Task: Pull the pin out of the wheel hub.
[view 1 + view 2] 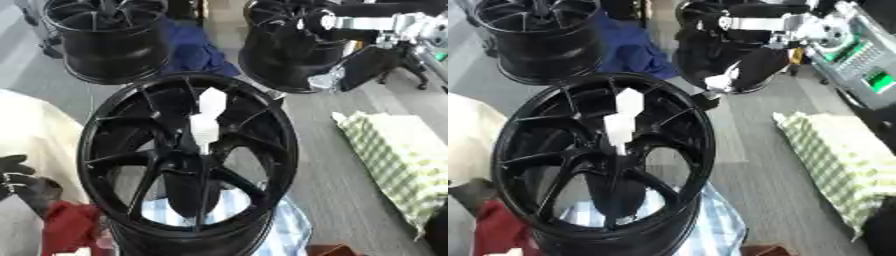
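grey floor runs behind two spare black rims. up front the wheel hub [188, 165] lies face up so its white pin [206, 120] stands free at the centre. my right hand [741, 67] hangs beyond the rim, fingers unclear; a dark left hand [22, 180] idles low, grip unreadable.

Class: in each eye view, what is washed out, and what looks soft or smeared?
Left eye view: the white pin in the black spoked wheel hub is washed out and lacks detail; the black left hand looks soft. Right eye view: the right hand is smeared.
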`<move>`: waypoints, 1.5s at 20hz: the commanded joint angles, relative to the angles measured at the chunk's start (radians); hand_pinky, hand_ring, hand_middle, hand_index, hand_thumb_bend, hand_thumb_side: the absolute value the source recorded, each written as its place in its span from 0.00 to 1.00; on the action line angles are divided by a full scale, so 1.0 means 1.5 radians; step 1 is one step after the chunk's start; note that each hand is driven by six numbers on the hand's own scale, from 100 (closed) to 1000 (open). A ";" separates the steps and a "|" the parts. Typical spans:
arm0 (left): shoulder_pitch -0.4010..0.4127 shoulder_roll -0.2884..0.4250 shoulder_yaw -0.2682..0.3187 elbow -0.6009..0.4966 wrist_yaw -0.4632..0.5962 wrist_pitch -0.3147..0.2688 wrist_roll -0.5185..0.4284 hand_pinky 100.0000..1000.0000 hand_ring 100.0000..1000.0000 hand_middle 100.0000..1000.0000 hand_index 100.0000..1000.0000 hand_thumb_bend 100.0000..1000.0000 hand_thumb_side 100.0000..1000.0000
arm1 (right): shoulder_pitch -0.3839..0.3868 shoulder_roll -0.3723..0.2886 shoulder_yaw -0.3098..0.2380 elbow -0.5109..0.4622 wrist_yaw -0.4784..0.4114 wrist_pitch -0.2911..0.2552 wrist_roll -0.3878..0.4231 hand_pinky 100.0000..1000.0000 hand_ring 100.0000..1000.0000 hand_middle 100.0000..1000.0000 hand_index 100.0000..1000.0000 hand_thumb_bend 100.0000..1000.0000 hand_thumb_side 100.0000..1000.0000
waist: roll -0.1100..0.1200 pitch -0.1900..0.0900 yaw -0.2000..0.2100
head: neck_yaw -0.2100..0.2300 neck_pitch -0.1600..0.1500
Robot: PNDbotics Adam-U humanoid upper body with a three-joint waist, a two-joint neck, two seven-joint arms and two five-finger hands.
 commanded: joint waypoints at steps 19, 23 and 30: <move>-0.030 0.012 -0.011 -0.008 0.007 -0.013 -0.015 0.60 0.62 0.60 0.81 0.00 0.69 | -0.094 0.153 -0.004 0.218 0.127 -0.119 0.058 0.78 0.87 0.89 0.95 0.03 0.00 | 0.003 0.012 0.060 | -0.053 -0.002; -0.034 0.012 -0.012 -0.010 0.006 -0.014 -0.018 0.60 0.62 0.60 0.81 0.00 0.69 | -0.092 0.151 0.002 0.211 0.126 -0.123 0.081 0.79 0.87 0.89 0.94 0.01 0.00 | 0.001 0.015 0.066 | -0.058 -0.002; -0.037 0.011 -0.011 -0.011 0.007 -0.013 -0.019 0.60 0.63 0.60 0.81 0.00 0.69 | -0.086 0.150 0.011 0.203 0.133 -0.124 0.112 0.80 0.87 0.88 0.94 0.02 0.00 | 0.001 0.017 0.070 | -0.062 -0.003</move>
